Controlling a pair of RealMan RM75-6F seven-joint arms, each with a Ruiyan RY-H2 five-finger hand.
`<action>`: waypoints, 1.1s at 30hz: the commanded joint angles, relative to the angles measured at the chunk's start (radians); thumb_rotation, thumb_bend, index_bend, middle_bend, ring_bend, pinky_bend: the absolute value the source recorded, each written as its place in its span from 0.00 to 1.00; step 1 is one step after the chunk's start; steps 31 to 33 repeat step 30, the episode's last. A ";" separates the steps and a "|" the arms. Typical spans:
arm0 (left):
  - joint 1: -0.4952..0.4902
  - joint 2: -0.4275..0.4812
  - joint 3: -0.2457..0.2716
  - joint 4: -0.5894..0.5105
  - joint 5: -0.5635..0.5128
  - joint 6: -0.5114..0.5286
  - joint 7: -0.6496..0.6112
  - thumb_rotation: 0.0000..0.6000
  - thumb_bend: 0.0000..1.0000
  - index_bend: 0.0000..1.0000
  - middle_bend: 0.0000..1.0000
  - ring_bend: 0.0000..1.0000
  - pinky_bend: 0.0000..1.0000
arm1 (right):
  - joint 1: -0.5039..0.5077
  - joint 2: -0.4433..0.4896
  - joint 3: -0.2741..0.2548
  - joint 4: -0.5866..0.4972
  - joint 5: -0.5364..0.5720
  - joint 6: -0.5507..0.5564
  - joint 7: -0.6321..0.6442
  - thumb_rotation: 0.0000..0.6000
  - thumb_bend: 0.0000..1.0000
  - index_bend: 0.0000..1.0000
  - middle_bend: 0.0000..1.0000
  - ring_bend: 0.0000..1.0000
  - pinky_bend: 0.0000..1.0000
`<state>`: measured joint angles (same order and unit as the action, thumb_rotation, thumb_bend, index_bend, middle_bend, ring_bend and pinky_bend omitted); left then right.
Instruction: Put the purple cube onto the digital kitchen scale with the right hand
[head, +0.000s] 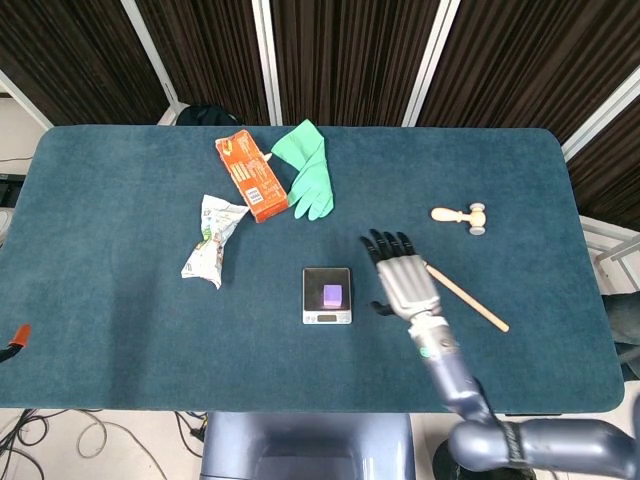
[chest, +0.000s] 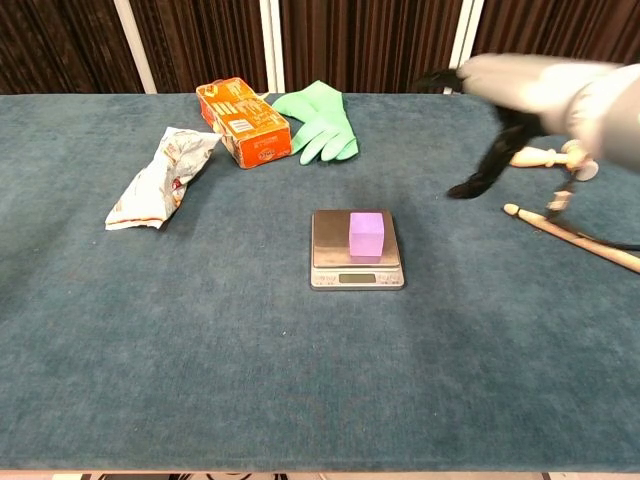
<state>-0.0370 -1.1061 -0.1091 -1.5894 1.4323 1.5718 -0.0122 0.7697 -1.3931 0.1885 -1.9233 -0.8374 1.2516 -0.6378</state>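
Head view: the purple cube (head: 332, 295) is seen resting on the plate of the kitchen scale (head: 327, 296), free of any grip. The right hand (head: 404, 282) is held to the cube's right, apart from the scale, fingers spread and holding nothing; the cube lies directly to its left. A wooden stick (head: 463, 295) lies just beside the hand on its right, its long axis running diagonally toward the counter's near right edge; a small wooden mallet (head: 460, 215) sits farther back. Only the tip of the left hand is shown, at the left edge. The counter (head: 120, 300) is covered in dark teal cloth; an orange box (head: 250, 176), a green glove (head: 307, 168) and a crumpled wrapper (head: 213, 239) lie well apart to the back left. Chest view: the cube (chest: 366, 235) stands upright, set toward the right of the scale (chest: 357, 250) plate, behind the display. The right hand (chest: 500, 110) is raised well clear at upper right, blurred, empty. The placement is judged complete. Dark curtains back the room.
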 joint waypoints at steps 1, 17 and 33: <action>0.002 -0.008 -0.005 0.001 0.001 0.014 0.007 1.00 0.25 0.02 0.00 0.00 0.00 | -0.166 0.144 -0.130 -0.036 -0.274 0.103 0.182 1.00 0.25 0.00 0.00 0.00 0.00; 0.003 -0.015 -0.005 0.002 -0.007 0.009 0.014 1.00 0.25 0.02 0.00 0.00 0.00 | -0.520 0.100 -0.294 0.300 -0.624 0.489 0.308 1.00 0.25 0.00 0.00 0.00 0.00; 0.001 -0.020 -0.003 0.004 0.000 0.010 0.018 1.00 0.25 0.02 0.00 0.00 0.00 | -0.595 0.102 -0.285 0.369 -0.655 0.512 0.383 1.00 0.25 0.00 0.00 0.00 0.00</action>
